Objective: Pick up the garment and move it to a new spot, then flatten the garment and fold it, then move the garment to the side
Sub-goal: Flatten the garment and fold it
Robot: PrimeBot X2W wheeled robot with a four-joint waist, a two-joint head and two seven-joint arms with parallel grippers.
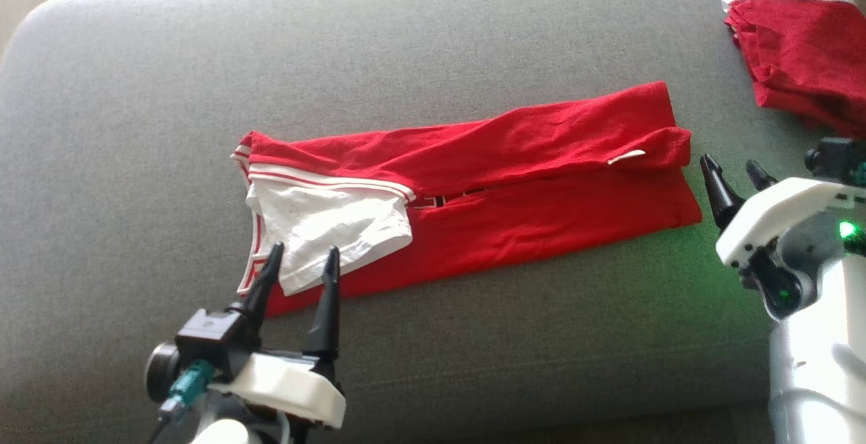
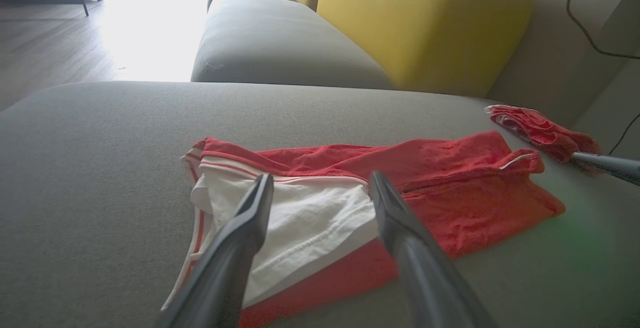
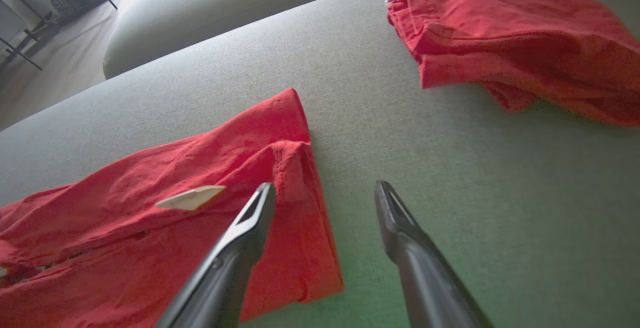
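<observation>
Nearest the camera, the left gripper (image 1: 304,251) had its two dark fingers spread wide, tips over the white part (image 1: 325,227) at the garment's left end. Whether they touched the cloth could not be told. Its wrist was cut off by the bottom edge. The right gripper (image 1: 729,161) was also spread, pinching nothing, just beside the garment's right end; its arm ran off the right edge.

The red garment (image 1: 541,180) lay folded in a long band across the grey cushion (image 1: 433,38), a small white label (image 1: 626,156) near its right end. Dark marks in the fold gap were too hidden to read.

Farther right, a second red garment (image 1: 798,51) lay bunched, cut off by the frame. Beyond, in the left wrist view, stood a yellow cushion (image 2: 425,23).
</observation>
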